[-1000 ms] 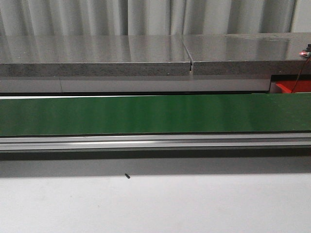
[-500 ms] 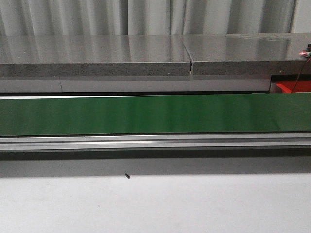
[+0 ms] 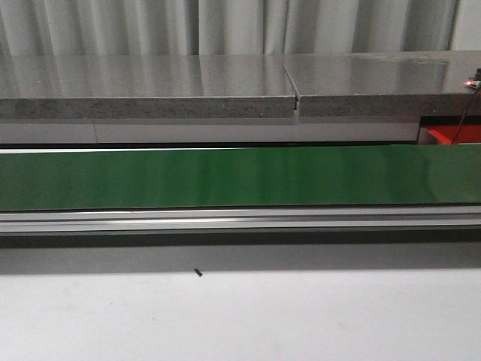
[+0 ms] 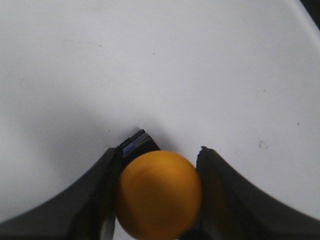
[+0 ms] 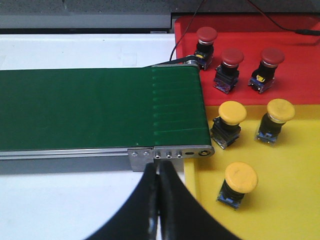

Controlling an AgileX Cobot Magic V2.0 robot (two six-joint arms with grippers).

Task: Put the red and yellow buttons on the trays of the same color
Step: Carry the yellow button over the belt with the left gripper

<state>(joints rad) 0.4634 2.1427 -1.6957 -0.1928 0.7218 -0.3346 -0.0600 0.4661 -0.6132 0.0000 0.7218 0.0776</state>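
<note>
In the left wrist view my left gripper (image 4: 161,155) is shut on a yellow button (image 4: 159,194), its dome cap filling the gap between the black fingers over bare white table. In the right wrist view my right gripper (image 5: 158,170) is shut with nothing in it, just short of the conveyor's end. Beside it a yellow tray (image 5: 295,200) holds three yellow buttons (image 5: 228,122) (image 5: 274,119) (image 5: 237,184). Beyond it a red tray (image 5: 300,55) holds three red buttons (image 5: 205,46) (image 5: 229,68) (image 5: 267,67). Neither gripper shows in the front view.
A green conveyor belt (image 3: 225,177) runs across the front view with a metal rail (image 3: 225,220) along its near side. Its end plate (image 5: 170,152) meets the yellow tray. A grey counter (image 3: 150,83) lies behind. A small dark speck (image 3: 198,272) lies on the white table.
</note>
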